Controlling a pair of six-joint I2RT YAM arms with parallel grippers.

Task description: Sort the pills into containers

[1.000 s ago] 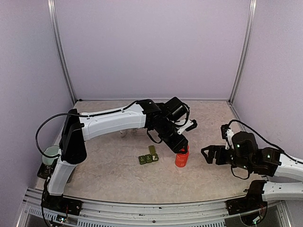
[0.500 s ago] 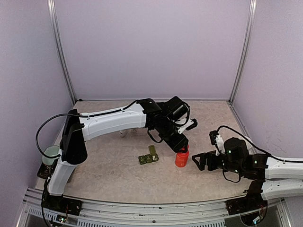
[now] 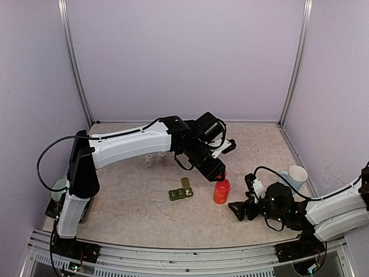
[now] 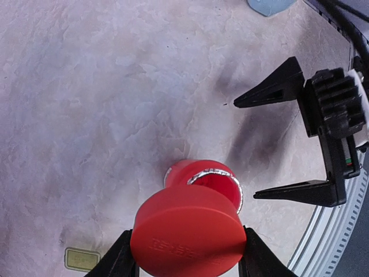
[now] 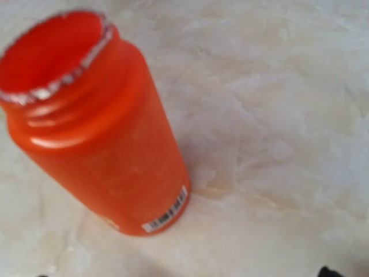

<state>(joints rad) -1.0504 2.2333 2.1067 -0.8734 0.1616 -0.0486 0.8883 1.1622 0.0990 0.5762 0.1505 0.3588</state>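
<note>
A red pill bottle [image 3: 221, 192] stands upright near the middle of the table, its mouth [image 4: 214, 178] open with a ragged foil rim. Just above it my left gripper [image 3: 218, 172] is shut on the bottle's red cap [image 4: 187, 232], one black finger [image 4: 117, 261] on each side of the cap. The dark green containers [image 3: 181, 193] lie a little left of the bottle; one corner [image 4: 81, 258] shows in the left wrist view. My right gripper [image 3: 235, 211] stands open, low and just right of the bottle [image 5: 98, 133], not touching it. I cannot make out any loose pills.
Two small white bottles [image 3: 150, 160] stand behind the containers, under the left arm. A pale cup [image 3: 297, 175] sits at the right edge and a pale mug [image 3: 59, 187] at the left edge by the left arm's base.
The right arm has swung left and down towards the bottle, its jaws staying open. My left gripper has risen slightly with the cap, which now stands apart from the bottle's mouth.
</note>
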